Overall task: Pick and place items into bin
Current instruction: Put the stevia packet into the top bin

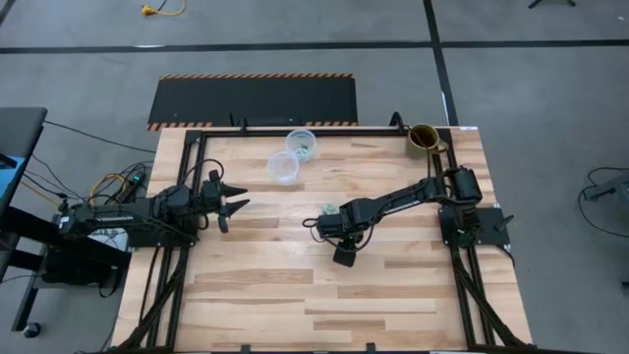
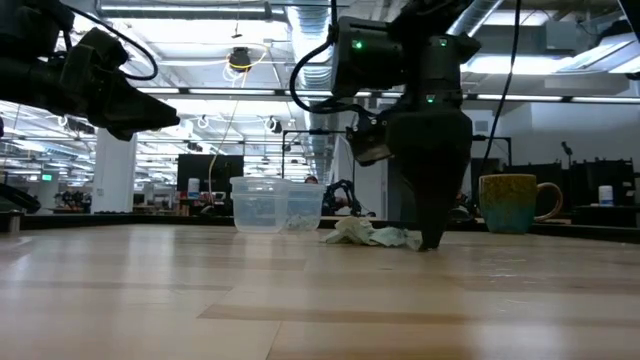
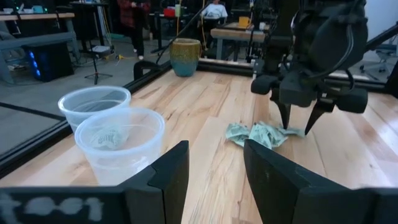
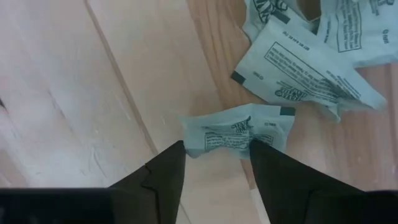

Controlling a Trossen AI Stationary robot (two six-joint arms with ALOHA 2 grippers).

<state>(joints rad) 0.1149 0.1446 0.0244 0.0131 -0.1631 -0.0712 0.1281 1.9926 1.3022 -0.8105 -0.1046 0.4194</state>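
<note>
Several small pale green-and-white packets [image 1: 328, 209] lie in a loose heap on the table's middle, also visible in the low view [image 2: 375, 235] and the left wrist view [image 3: 261, 134]. My right gripper [image 1: 332, 221] points straight down over the heap's edge, open. Its fingertips [image 4: 214, 149] stand on either side of one packet [image 4: 239, 132] lying flat on the wood. My left gripper [image 1: 236, 205] hovers open above the table's left part, pointing toward the heap. Two clear plastic cups [image 1: 283, 167] stand near the far edge; the farther cup [image 1: 302, 145] shows green pieces inside. My right gripper comes at the single packet [image 4: 273, 121] from above, pointing down, with one open finger at each side of it. The packet lies flat on the table. I cannot tell whether the fingers touch it.
A brown-and-teal mug [image 1: 424, 137] stands at the far right corner, also in the low view [image 2: 510, 203]. The cups [image 3: 121, 143] sit between my left gripper and the far rail. More packets [image 4: 311, 68] lie just beyond the one between my fingers. Bare wood stretches toward the near edge.
</note>
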